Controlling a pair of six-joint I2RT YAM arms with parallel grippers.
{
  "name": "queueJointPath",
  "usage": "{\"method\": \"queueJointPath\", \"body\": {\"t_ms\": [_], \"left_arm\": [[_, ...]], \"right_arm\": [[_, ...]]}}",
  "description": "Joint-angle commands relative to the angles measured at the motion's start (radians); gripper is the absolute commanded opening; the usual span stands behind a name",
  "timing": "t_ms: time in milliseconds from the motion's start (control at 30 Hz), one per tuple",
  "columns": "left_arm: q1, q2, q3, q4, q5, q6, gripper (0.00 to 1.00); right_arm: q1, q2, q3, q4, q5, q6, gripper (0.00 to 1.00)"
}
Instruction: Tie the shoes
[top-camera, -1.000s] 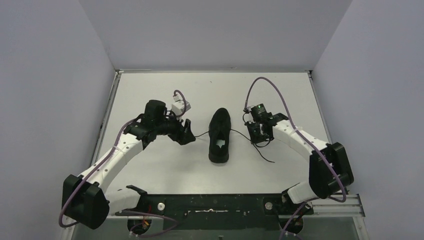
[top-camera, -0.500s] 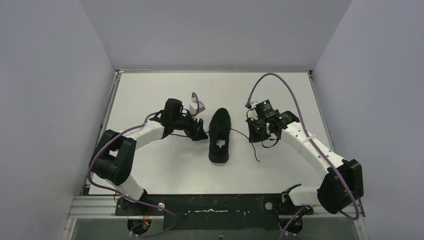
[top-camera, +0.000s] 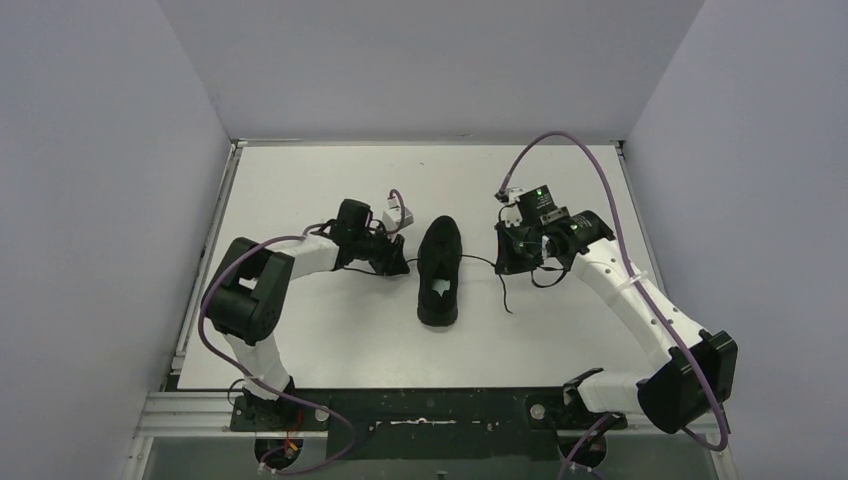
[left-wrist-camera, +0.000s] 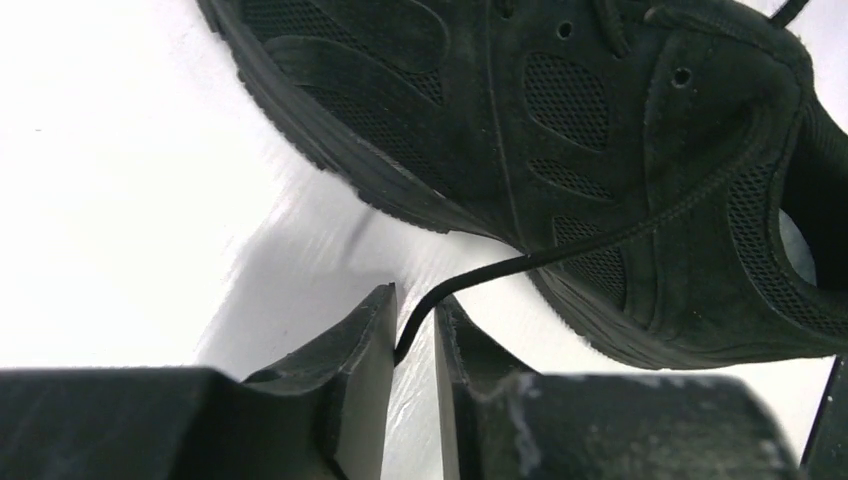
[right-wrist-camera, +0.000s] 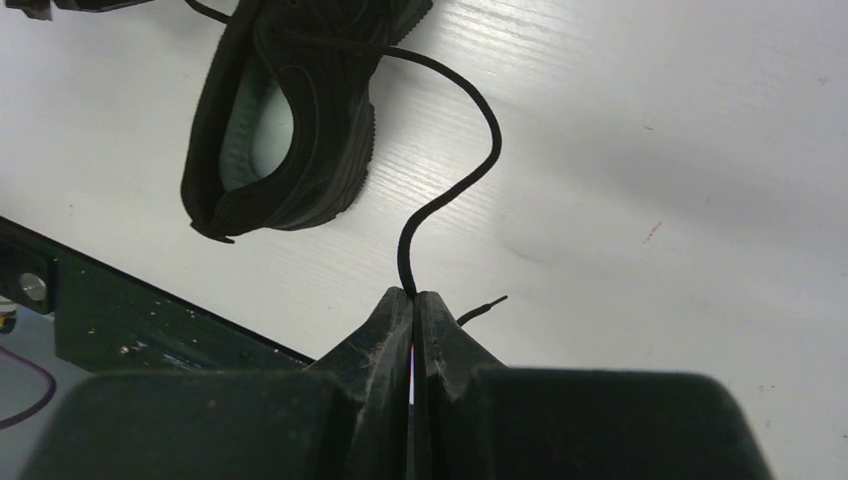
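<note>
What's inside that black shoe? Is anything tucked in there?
Through the opening of the shoe only a small pale patch on the inner sole shows, with no loose item in sight. The shoe's own top covers the toe end, so what lies there cannot be seen.

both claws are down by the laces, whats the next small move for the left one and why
Probably close the left claw fully. In its wrist view the left lace runs from the shoe into the gap between its jaws, but the gap looks wider than the lace, so it is not pinched yet. The right claw is already shut on the right lace.
</note>
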Motion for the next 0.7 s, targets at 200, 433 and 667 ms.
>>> {"method": "queueJointPath", "body": {"t_ms": [200,433,667], "left_arm": [[-0.006,-0.221,-0.075,0.066,-0.082,-0.154,0.12],[-0.039,-0.277,-0.131,0.194,-0.115,-0.319,0.1],[-0.045,-0.31,-0.126,0.196,-0.107,-0.353,0.08]], "right_arm": [[-0.019,-0.034,0.095,0.04,-0.233,0.276,0.0],[-0.049,-0.003,0.128,0.285,-0.354,0.576,0.0],[-0.068,0.069,0.12,0.634,-0.343,0.774,0.0]]}}
